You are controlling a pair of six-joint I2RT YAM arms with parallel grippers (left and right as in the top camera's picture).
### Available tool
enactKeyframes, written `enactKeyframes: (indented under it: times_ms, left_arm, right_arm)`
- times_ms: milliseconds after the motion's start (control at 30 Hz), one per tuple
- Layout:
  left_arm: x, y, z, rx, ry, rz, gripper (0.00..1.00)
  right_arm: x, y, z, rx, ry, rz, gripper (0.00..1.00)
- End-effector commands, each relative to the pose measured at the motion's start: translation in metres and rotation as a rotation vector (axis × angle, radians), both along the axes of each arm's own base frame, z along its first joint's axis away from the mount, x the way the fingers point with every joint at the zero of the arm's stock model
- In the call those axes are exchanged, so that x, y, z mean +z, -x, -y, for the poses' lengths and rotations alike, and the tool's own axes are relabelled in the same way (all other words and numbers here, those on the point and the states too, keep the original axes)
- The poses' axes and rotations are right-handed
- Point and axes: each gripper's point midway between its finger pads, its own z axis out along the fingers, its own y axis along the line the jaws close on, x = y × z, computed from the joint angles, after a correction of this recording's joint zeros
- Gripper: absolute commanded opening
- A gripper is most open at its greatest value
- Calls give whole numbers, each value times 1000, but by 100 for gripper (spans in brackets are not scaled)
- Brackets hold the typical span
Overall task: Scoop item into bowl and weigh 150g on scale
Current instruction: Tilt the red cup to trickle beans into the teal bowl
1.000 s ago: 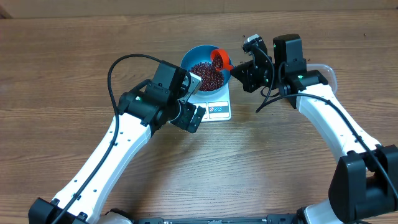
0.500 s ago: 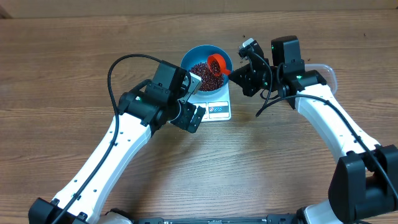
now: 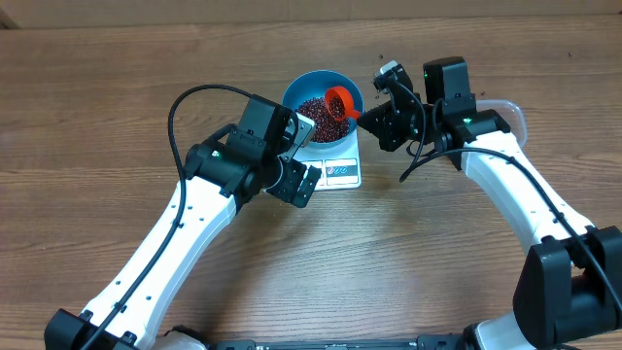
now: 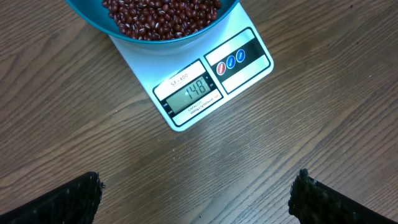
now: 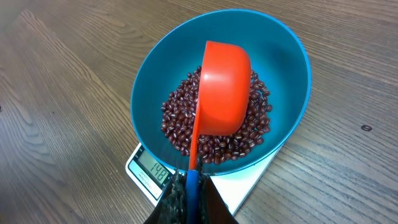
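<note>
The blue bowl (image 3: 301, 89) stands on the white scale (image 3: 342, 173), whose display (image 4: 193, 94) reads 148. Dark red-brown beans (image 3: 313, 115) cover the bowl's bottom (image 5: 186, 130). My right gripper (image 5: 189, 190) is shut on the blue-ended handle of the red scoop (image 5: 224, 87). The scoop hangs tipped over the beans inside the bowl (image 5: 155, 81), its rounded back toward the wrist camera. In the overhead view the scoop (image 3: 339, 98) is at the bowl's right side. My left gripper (image 4: 198, 199) is open and holds nothing, hovering over bare table just in front of the scale (image 4: 249, 68).
A clear plastic tub (image 3: 513, 113) sits at the right, mostly hidden behind the right arm. A small dark speck (image 5: 366, 128) lies on the wooden table right of the bowl. Both arms crowd the scale from the left and the right.
The right gripper shifted the scoop slightly over the beans and tipped it further. It has held still for the last half second. The left arm has not moved.
</note>
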Motion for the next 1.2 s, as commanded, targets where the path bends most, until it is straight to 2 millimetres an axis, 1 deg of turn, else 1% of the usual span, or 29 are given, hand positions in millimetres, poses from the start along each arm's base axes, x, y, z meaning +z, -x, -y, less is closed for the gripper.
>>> enactKeyframes:
  times_ms: [0,333,400,433,600,1167]
  left_arm:
    - [10,0,0,-6,17,25,100]
    - [10,0,0,-6,17,25,100]
    - [10,0,0,-6,17,25,100]
    - [10,0,0,-6,17,25,100]
    - [10,0,0,-6,17,25,100]
    - [10,0,0,-6,17,25,100]
  right_arm:
    - [4,-2,-3,6,-11,5,4]
    - [4,-1,-4,8,-11,5,4]
    - [6,9,-11,115,-15,41,4]
    - [6,10,-12,128,-16,45,4]
    - [6,6,-8,76,-29,14,4]
    - [6,7,-8,76,-29,12,4]
